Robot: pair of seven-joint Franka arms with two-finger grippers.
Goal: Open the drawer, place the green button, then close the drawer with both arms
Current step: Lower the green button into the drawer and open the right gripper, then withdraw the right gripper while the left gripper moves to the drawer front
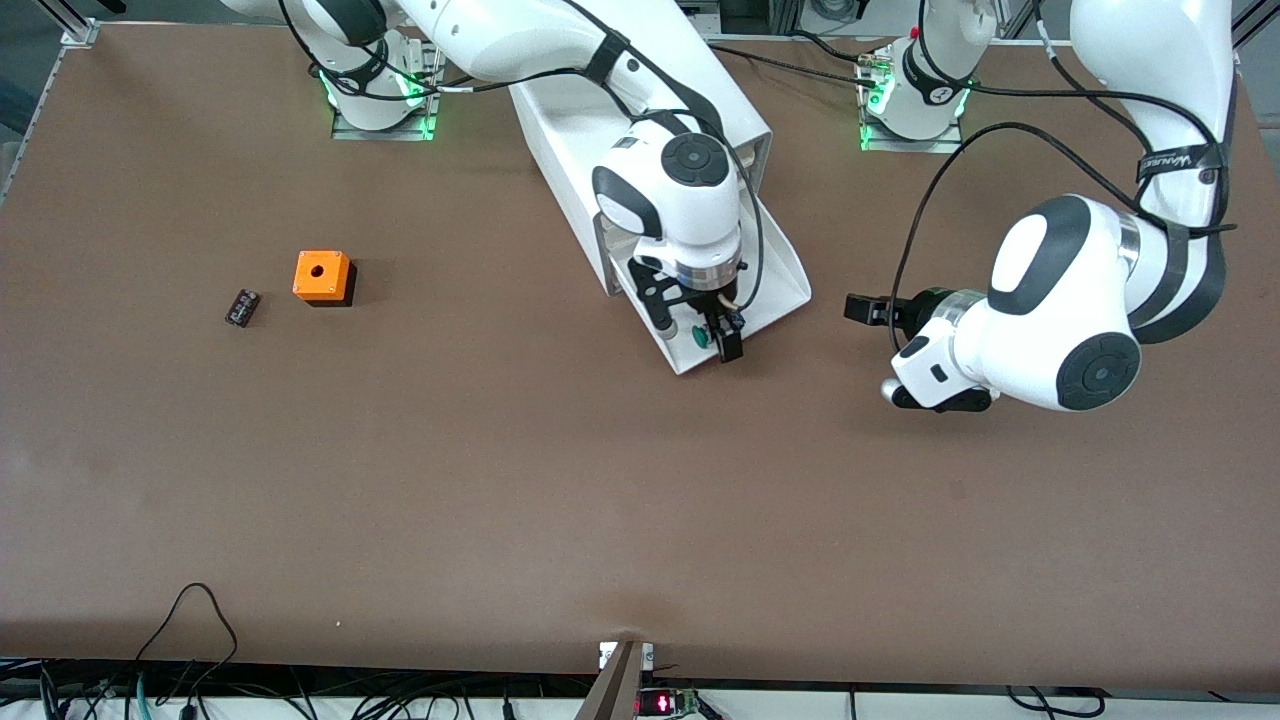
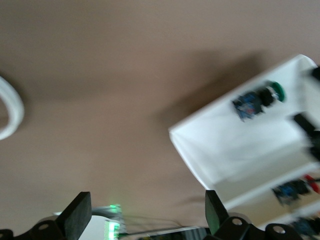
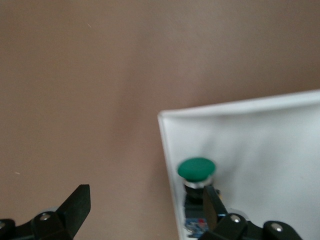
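We see the button (image 1: 701, 338) lying in the open drawer (image 1: 775, 290), near its front corner. Right gripper (image 1: 722, 335) hovers directly over it, jaws spread, empty. Left gripper (image 1: 868, 309), also spread, waits beside the drawer front, nearer for closing.

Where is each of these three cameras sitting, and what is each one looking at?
Front view: high across the table, facing both arms; right claw over the open drawer, left claw beside it.
Left wrist view: on the left arm, looking at the drawer; its open fingers show.
Right wrist view: looking down at the button; its open fingers show.
Shared: drawer and button.
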